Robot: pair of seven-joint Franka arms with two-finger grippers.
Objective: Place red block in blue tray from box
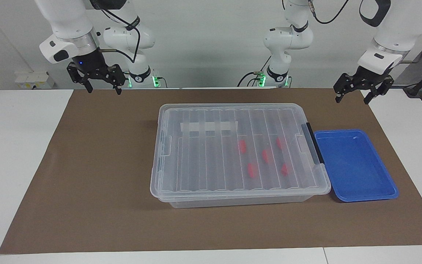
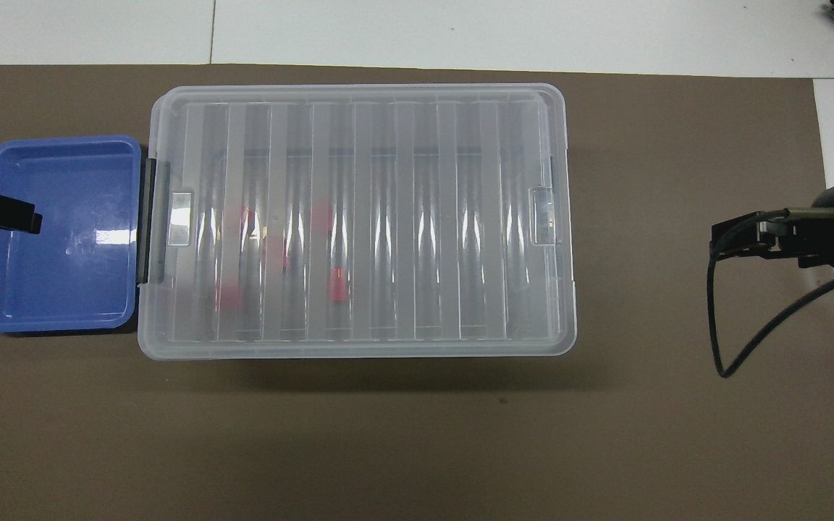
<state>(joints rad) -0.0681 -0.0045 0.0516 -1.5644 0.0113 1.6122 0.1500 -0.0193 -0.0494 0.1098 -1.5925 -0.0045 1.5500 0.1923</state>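
Note:
The box (image 1: 211,161) is a clear bin in the middle of the brown mat, with its ribbed lid on and a black handle clip (image 1: 313,143) at the end beside the blue tray. Several red blocks lie inside it and show through the lid, as in the overhead view (image 2: 337,284). The blue tray (image 1: 355,165) is bare and touches the box at the left arm's end; it also shows in the overhead view (image 2: 62,282). My left gripper (image 1: 352,99) is open and empty, raised near the mat's corner. My right gripper (image 1: 103,89) is open and empty, raised at the other end.
The brown mat (image 1: 86,176) covers most of the white table (image 1: 13,146). A white reflection shows on the box lid. In the overhead view the left gripper (image 2: 4,215) overlaps the tray's outer edge and the right gripper (image 2: 722,240) hangs over the mat with its cable.

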